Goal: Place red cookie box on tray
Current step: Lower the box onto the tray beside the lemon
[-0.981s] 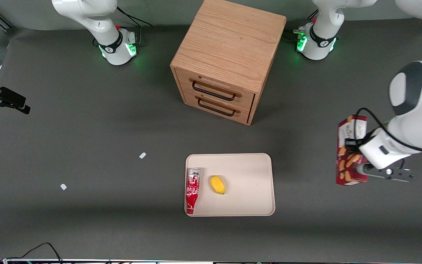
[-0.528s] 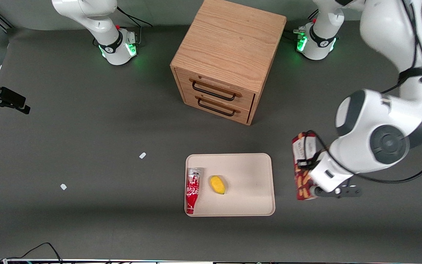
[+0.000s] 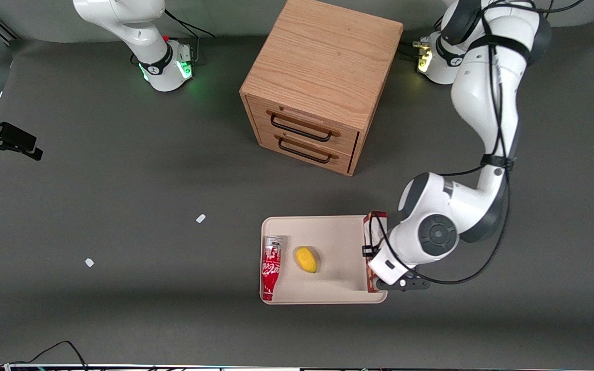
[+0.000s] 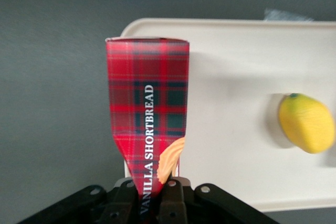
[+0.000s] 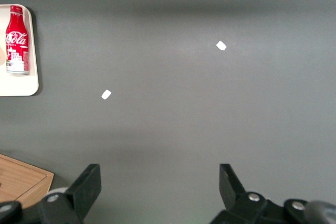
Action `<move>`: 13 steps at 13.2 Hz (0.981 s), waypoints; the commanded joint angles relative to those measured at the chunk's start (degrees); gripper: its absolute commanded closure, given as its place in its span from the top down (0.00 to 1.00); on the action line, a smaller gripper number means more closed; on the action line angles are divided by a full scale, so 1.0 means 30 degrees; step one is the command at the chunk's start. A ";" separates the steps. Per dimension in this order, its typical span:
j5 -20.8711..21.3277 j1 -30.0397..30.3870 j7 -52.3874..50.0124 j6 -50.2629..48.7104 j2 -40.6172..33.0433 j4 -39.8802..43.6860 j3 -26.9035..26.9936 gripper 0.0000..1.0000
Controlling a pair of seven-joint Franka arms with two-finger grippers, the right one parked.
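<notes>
The red cookie box (image 3: 374,225), a tartan carton marked "VANILLA SHORTBREAD" (image 4: 148,103), hangs over the beige tray's (image 3: 341,237) edge at the working arm's end. My left gripper (image 4: 153,188) is shut on the carton's near end, with a black finger pressing each flat side. From the front, the wrist covers most of the box and the gripper (image 3: 378,269). Whether the box touches the tray (image 4: 236,72) cannot be told.
A red-and-white soda bottle (image 3: 271,267) lies along the tray's edge toward the parked arm's end, with a yellow fruit (image 3: 306,259) beside it. The wooden drawer cabinet (image 3: 317,82) stands farther from the front camera. Two white scraps (image 3: 200,218) lie toward the parked arm's end.
The left arm has carried the box from the working arm's end of the table sideways to the tray's edge. The bottle and the fruit have not moved.
</notes>
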 commanded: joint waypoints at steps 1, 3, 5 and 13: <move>0.0953 -0.0329 -0.0669 -0.0236 0.0658 0.1032 0.0237 0.00; 0.1074 -0.0329 -0.0873 -0.0207 0.0921 0.1032 0.0208 0.00; 0.1337 -0.0358 -0.1109 -0.0207 0.1068 0.1003 0.0237 0.00; 0.2510 -0.0300 -0.1167 0.0790 0.0923 0.0622 0.0120 1.00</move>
